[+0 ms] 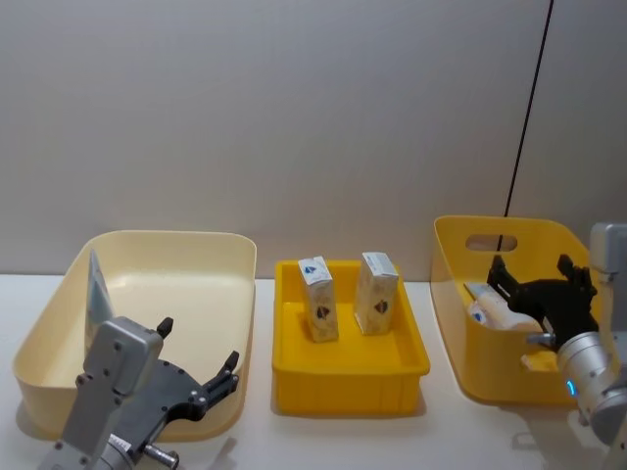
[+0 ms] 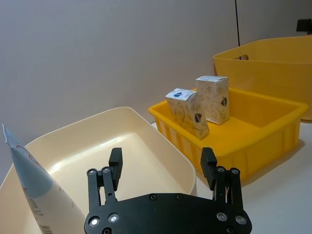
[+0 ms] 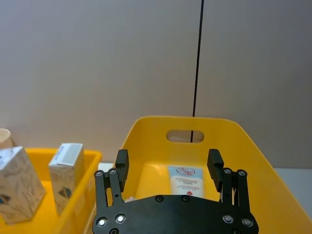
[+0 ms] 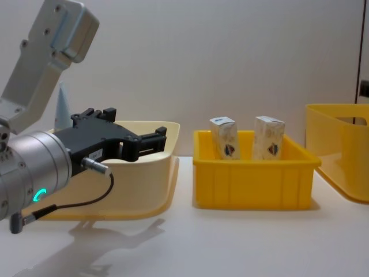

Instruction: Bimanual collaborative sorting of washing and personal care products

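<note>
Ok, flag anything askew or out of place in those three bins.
The left carton in the middle yellow tray leans away from its neighbour, the right carton, which stands straighter. A tube stands propped on end against the cream bin wall, crimp up. Another tube lies flat in the right yellow bin. Nothing spilled or damaged.

Left gripper (image 1: 199,360), at seven o'clock in the head view: fingers spread wide, empty, pointing toward two o'clock; grey wrist housing angled up behind it. Right gripper (image 1: 541,277), at four o'clock: fingers likewise parted and empty, pointing toward ten o'clock, with the grey forearm rising along the right edge.
</note>
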`<move>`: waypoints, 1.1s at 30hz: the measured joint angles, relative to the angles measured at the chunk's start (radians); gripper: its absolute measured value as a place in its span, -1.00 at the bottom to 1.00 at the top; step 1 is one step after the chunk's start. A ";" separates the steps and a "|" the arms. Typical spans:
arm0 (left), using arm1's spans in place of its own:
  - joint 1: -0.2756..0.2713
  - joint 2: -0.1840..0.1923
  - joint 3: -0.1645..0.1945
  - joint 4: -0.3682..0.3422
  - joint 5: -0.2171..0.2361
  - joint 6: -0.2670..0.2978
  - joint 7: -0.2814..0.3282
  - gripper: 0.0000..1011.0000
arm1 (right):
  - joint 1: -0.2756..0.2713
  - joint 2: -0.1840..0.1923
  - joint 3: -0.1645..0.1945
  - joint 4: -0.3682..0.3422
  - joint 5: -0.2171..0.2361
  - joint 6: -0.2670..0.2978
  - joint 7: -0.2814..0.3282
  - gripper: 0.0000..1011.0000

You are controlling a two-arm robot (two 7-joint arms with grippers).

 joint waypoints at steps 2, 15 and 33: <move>0.000 0.000 0.000 0.000 0.000 0.000 0.000 0.98 | -0.004 -0.001 0.004 -0.008 0.008 -0.010 0.008 0.98; 0.000 0.000 0.000 0.000 0.000 0.000 0.000 0.98 | -0.042 -0.007 0.033 -0.078 0.078 -0.077 0.080 0.98; 0.000 0.000 0.000 0.000 0.000 0.000 0.000 0.98 | -0.164 0.056 -0.045 -0.183 0.106 -0.080 0.069 0.98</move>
